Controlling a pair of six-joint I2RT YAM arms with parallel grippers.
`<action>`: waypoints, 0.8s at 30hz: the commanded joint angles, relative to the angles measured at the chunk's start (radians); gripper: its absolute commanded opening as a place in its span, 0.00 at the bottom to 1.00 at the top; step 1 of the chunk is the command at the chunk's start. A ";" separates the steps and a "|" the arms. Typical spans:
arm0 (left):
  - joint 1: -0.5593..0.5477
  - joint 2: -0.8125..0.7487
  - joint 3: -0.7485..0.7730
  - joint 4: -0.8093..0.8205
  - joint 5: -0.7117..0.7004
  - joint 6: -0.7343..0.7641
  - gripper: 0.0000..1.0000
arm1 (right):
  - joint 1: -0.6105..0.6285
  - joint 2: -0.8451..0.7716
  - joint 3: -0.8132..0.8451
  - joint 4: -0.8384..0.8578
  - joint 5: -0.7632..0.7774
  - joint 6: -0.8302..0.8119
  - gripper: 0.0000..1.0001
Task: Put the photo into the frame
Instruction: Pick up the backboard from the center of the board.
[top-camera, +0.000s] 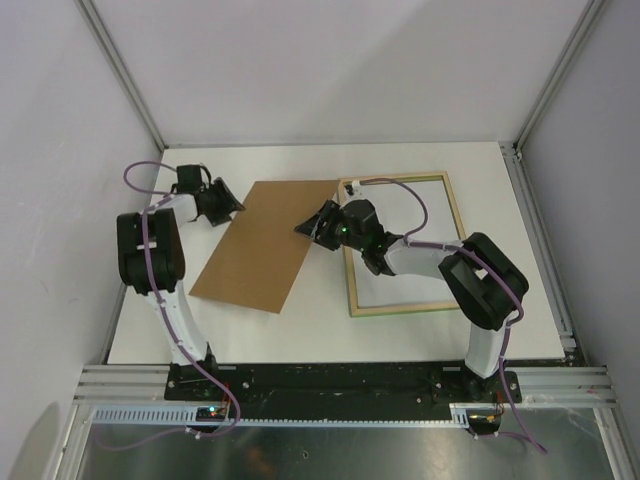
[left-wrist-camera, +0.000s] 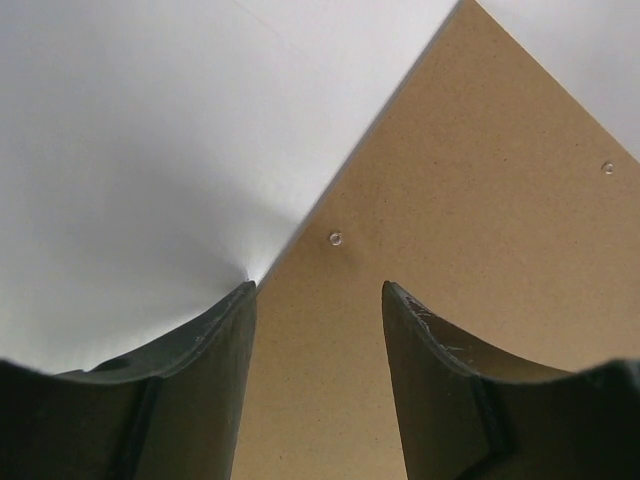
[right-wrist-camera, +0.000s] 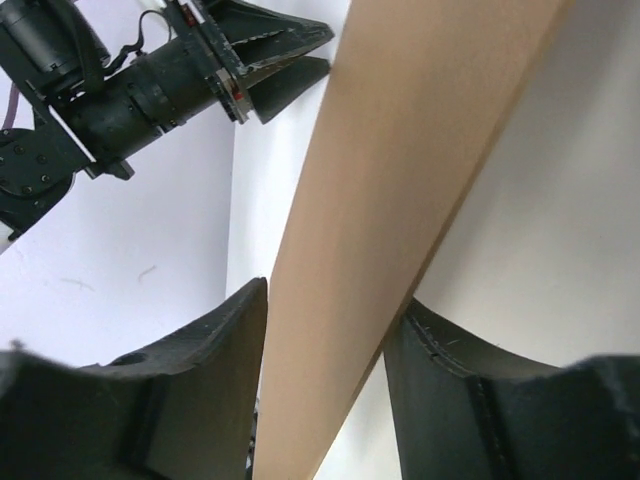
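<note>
- Fingers (left-wrist-camera: 215, 360) of the left claw (left-wrist-camera: 318, 290) stand parted and released, with nothing pinched between them. They point down at the upper left edge of the brown backing board (top-camera: 260, 245), and the left finger's tip is right where board meets white surface.
- Two small clear studs (left-wrist-camera: 335, 238) sit on the board's face just ahead of that claw.
- Jaws of the right claw (right-wrist-camera: 326, 295) are at the board's opposite, right-hand edge. They are part-way apart with a tapering stretch of board running between them, and I cannot tell whether they pinch it or only straddle it.
- From the right wrist, the left claw shows beyond the board, its dark fingers spread in a narrow V.
- Board lies slantwise across the middle of the counter (top-camera: 500, 200), its upper right corner right at the frame's far left corner.
- Counter is white and flat. Grey panel walls close it in on three sides, with aluminium posts in the far corners and a metal rail along the near edge where both arms are bolted.
- Frame (top-camera: 455, 235) lies flat on the right half of the counter, just beside the board and partly under the right forearm. Its pale natural wood faces up, with a sliver of green along its near rail.
- Inside the frame is plain white, possibly a sheet lying face down, though from above it could as well be bare counter.
</note>
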 joint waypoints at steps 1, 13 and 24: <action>-0.060 -0.041 -0.049 -0.120 0.115 -0.011 0.58 | 0.013 0.004 0.063 0.075 -0.050 0.020 0.49; -0.165 -0.348 -0.084 -0.136 0.032 0.018 0.65 | 0.018 -0.093 0.086 -0.168 0.048 -0.062 0.03; -0.741 -0.855 -0.114 -0.215 -0.608 0.101 0.73 | 0.010 -0.349 0.112 -0.450 0.270 -0.194 0.00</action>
